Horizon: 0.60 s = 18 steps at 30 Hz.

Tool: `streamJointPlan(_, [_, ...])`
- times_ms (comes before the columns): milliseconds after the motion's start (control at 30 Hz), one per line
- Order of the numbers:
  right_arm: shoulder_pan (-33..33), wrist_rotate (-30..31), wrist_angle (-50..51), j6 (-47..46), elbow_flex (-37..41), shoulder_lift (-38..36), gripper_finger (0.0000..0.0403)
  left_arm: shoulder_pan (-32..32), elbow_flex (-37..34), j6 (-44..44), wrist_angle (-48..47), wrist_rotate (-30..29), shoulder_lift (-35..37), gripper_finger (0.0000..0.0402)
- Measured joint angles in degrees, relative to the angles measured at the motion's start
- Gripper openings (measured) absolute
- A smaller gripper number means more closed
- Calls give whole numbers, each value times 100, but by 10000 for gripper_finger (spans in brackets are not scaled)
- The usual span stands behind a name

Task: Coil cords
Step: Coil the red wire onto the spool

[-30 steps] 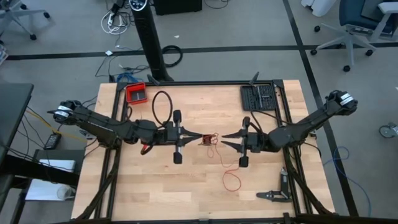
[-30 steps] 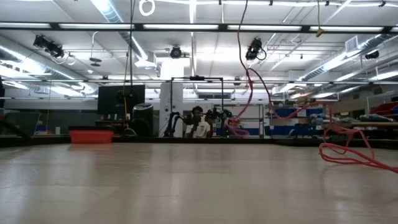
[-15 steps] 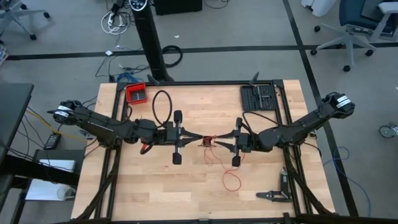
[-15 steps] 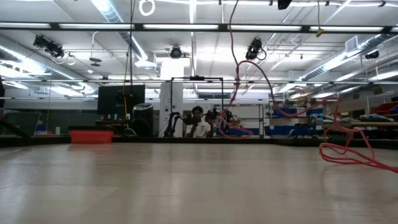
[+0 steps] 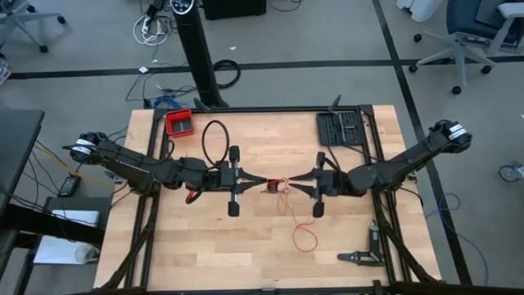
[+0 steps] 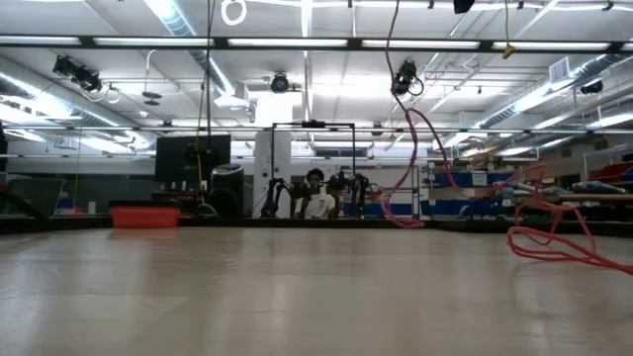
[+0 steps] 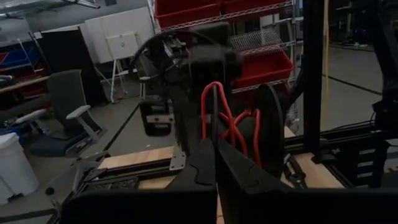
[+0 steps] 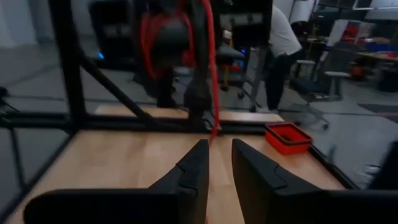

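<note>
The thin red cord is partly gathered into a small bundle (image 5: 273,187) held above the table's middle. My left gripper (image 5: 260,183) points level toward the table's right and is shut on the bundle (image 7: 231,124). From the bundle a slack strand (image 6: 398,89) drops to loose loops (image 5: 304,238) lying on the table. My right gripper (image 5: 295,185) faces the left one from the right. It is open, and the hanging strand (image 8: 212,99) ends just ahead of the gap between its fingertips (image 8: 219,144). My left gripper pinches the red bundle between its two shut fingers where the loops meet the fingertips (image 7: 205,124). The fingers are level and come from the table's left. The bundle is lifted clear, and its strand hangs slack to the table. My right gripper: I cannot tell whether its fingertips touch the strand.
A red tray (image 5: 178,123) and a black cable loop (image 5: 214,141) lie at the far left. A black tool case (image 5: 341,129) sits at the far right and a black tool (image 5: 360,256) at the near right. A person (image 6: 316,203) sits beyond the table.
My right gripper went a little toward the left gripper, then drew back toward the table's right. The hanging strand swung with it, while the loops on the table stayed put.
</note>
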<state>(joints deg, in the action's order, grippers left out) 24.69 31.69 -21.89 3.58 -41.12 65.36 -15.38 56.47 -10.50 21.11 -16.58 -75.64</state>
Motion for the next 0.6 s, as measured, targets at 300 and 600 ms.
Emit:
streamJointPlan(300, [-44,-329,-99,-99,0,-76,55,0,0,0,-5,-6,0,0])
streamJointPlan(600, [-171,-418,-371,146,0,-77,54,0,0,-1,-5,-6,-17,0])
